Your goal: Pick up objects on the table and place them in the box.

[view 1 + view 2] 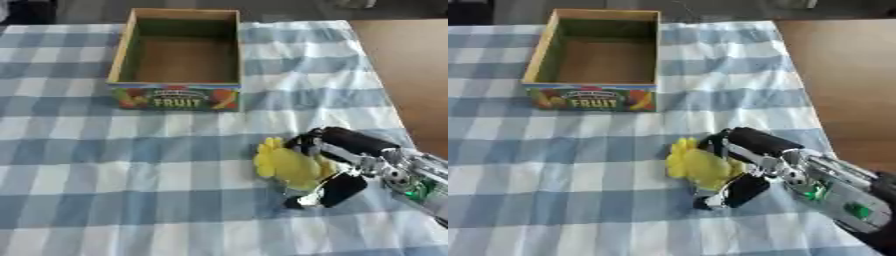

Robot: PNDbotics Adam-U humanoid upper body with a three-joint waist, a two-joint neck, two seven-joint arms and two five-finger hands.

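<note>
Blue-checked cloth covers the surface (105, 165), and on it lies a yellow toy fruit (289, 164) — the right hand (337, 162) curls its fingers and thumb round it, evidently to lift it toward the empty fruit box (179, 97), well apart.

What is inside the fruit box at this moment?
The fruit box shows only its bare brown floor and green inner walls; nothing lies in it. The near wall hides a strip of floor. The yellow object is on the tablecloth, in the right hand.
</note>
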